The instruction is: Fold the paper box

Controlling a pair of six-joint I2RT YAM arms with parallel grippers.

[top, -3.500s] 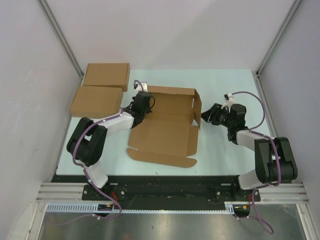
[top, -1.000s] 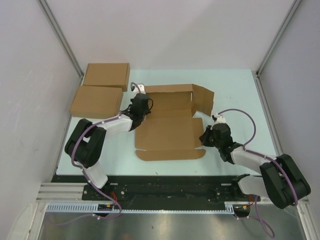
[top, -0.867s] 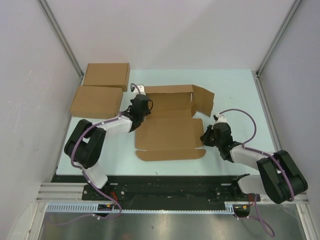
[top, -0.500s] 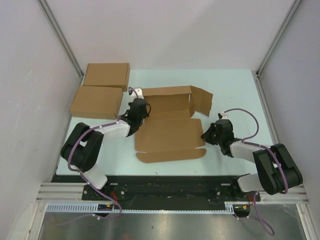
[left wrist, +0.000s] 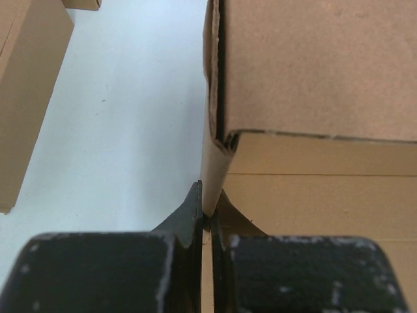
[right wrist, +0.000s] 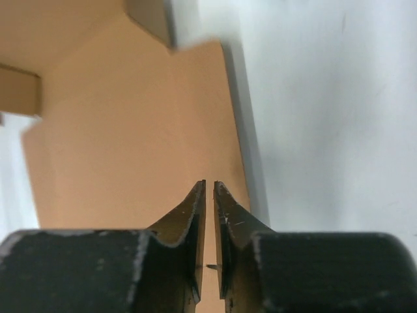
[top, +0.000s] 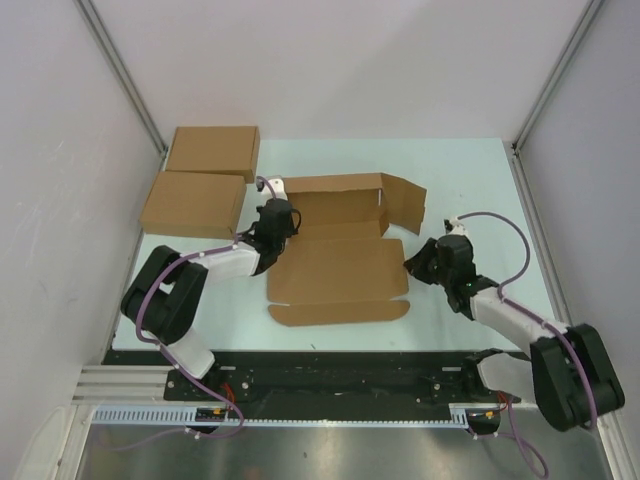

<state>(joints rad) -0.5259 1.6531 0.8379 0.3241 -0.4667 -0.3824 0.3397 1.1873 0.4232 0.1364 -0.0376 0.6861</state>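
L pincer (left wrist: 207, 212) is clamped on the plain brown die-cut cardboard paper box (top: 340, 268). Its tips pinch the thin upright side wall at the near end, right at the tips. Prob. reason: keeps that wall up & pins the sheet so it won't slide while the other arm works the far side.

R pincer (right wrist: 210, 190): tips nearly together, thin slit betw. them. No card sits in the slit; it only lies below it. It's at the edge of the flat front panel, w/ card spreading ahead & to its left and bare pale table (right wrist: 326, 98) to its right. Likely there to work that edge.

Box lies betw. the two pincers. Back wall is up, rear flap on the R pincer's side angles outward, front panel & long tab lie flat. Judged partly folded, lid not closed.

Views:
- **L wrist cam:** only one showing the pinch & the wall's doubled corner; overhead hides both under the wrist.
- **Overhead:** only one w/ the whole layout, incl. two made-up flat brown cardboard boxes (top: 193, 203) off to the L pincer's left, apart from the work.
- **R wrist cam:** only one showing the slit.
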